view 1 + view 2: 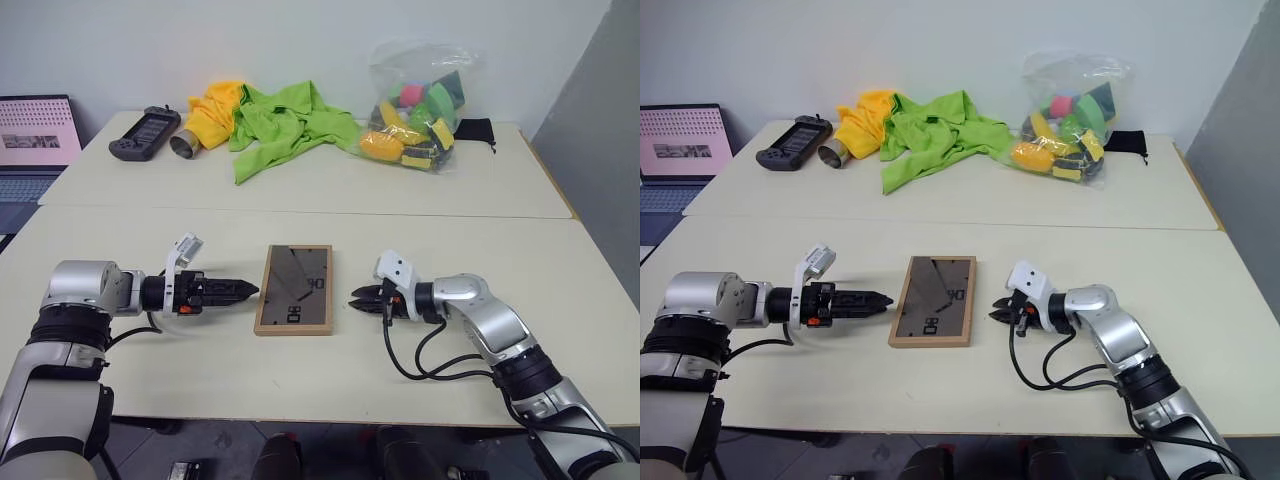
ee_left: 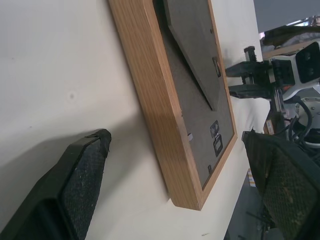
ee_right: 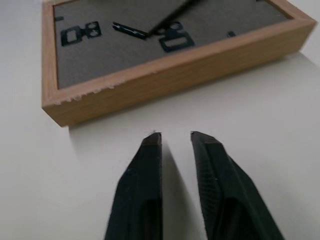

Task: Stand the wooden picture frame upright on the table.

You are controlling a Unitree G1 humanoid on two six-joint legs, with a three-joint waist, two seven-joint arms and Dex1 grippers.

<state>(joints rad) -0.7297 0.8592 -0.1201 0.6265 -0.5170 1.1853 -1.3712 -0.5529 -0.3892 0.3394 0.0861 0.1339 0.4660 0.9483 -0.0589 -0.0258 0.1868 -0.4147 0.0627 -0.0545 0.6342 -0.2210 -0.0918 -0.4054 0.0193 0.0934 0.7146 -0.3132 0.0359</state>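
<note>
A wide, pale cream counter (image 1: 150, 370) carries a small rectangular light-wood picture frame (image 1: 294, 290) lying flat, back side up, showing grey backing board with a folded stand and black clips. It looks light, rigid and breakable; its raised long edges offer the best hold. The left pincer (image 1: 243, 291) is spread beside it; the right pincer (image 1: 360, 299) is nearly pressed together, empty.
</note>
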